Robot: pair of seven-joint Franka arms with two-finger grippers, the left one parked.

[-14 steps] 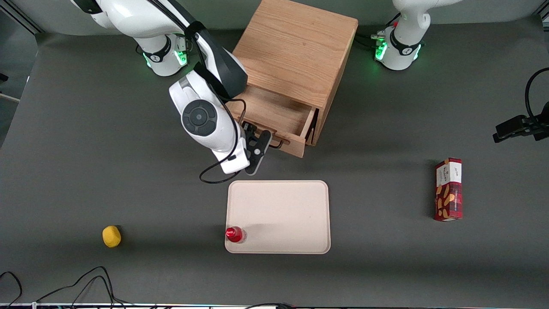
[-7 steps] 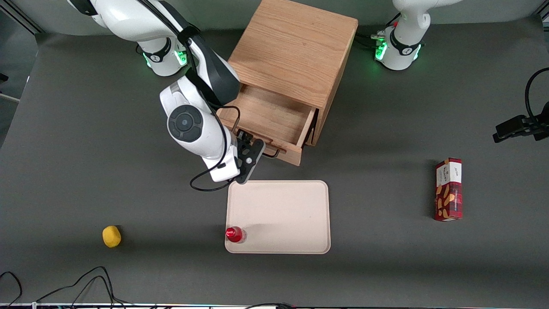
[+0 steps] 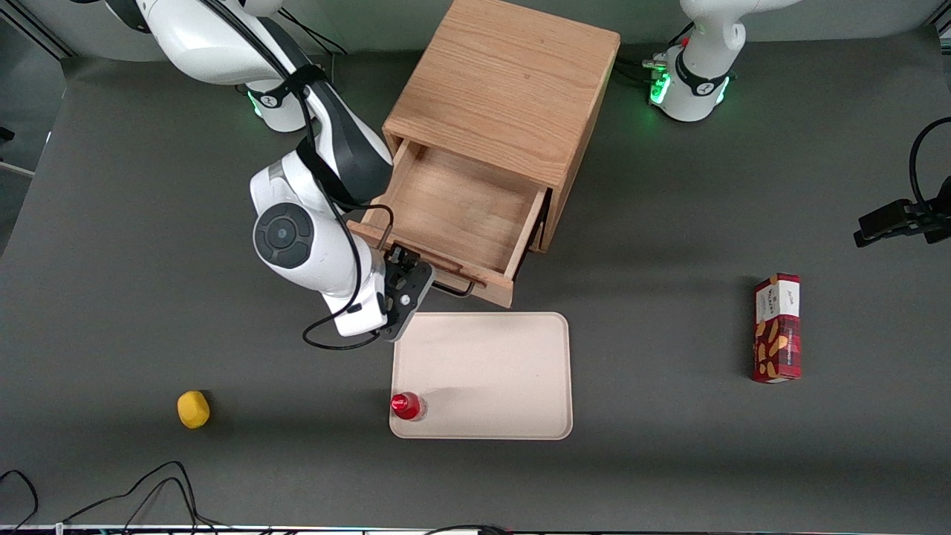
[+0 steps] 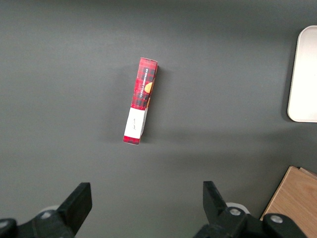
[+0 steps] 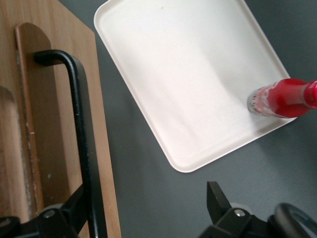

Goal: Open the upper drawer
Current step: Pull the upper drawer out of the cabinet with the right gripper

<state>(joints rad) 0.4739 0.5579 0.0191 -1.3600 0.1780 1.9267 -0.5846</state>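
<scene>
The light oak cabinet point(image 3: 513, 82) stands at the back of the table. Its upper drawer point(image 3: 457, 212) is pulled well out toward the front camera, and its inside shows bare wood. The thin black wire handle point(image 3: 455, 287) is on the drawer front; it also shows in the right wrist view point(image 5: 81, 124). My right gripper point(image 3: 405, 288) is at the handle's end toward the working arm, between the drawer front and the tray. It is open point(image 5: 146, 210); one finger point(image 5: 74, 210) lies against the handle bar, the other point(image 5: 216, 198) is over the table. The bottom drawer is hidden.
A beige tray point(image 3: 490, 364) lies just in front of the drawer, with a red bottle point(image 3: 406, 406) standing on its near corner. A yellow lump point(image 3: 193, 409) lies toward the working arm's end. A red snack box point(image 3: 777, 328) lies toward the parked arm's end.
The upper drawer has slid farther out toward the front camera. My gripper moved with its handle, closer to the tray.
</scene>
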